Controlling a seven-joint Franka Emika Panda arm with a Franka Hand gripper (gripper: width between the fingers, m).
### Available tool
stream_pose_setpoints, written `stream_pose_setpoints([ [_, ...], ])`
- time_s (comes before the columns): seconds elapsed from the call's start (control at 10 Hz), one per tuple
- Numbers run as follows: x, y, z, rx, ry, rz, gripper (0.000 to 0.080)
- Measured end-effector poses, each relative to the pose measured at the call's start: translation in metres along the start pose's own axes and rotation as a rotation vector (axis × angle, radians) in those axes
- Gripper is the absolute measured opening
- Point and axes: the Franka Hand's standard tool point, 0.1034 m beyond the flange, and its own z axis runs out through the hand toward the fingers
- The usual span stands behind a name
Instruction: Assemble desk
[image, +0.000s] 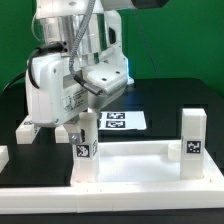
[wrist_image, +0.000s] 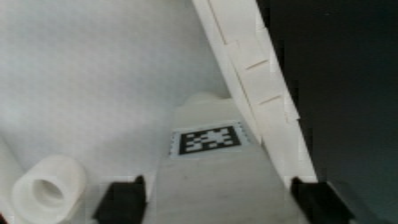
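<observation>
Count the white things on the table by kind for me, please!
Leg posts standing upright: 2
Tabletop panel: 1
Marker board: 1
Total: 4
The small white bits at the exterior view's left are too unclear to count.

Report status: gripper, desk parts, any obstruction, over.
Gripper open, fingers either side of upright white square plastic leg post. Post stands at corner of white rimmed rectangular tabletop panel. Second post upright too. No obstruction seen.
</observation>
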Motion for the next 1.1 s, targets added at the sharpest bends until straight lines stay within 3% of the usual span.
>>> stream_pose_setpoints([
  [0.1,-0.003,0.0,-0.002,0.002,-0.002,-0.006,0.062],
  [0.4,-0.037,0.002,-0.035,0.038,-0.045,-0.044,0.0648],
  [0.6,-0.042,0.001,-0.038,0.041,-0.049,-0.058,0.0649],
  [1.0,-0.043,0.004,-0.037,0.031,-0.048,-0.079,0.0649],
  [1.1,-0.049,0.013,-0.038,-0.005,-0.053,-0.132,0.0649],
])
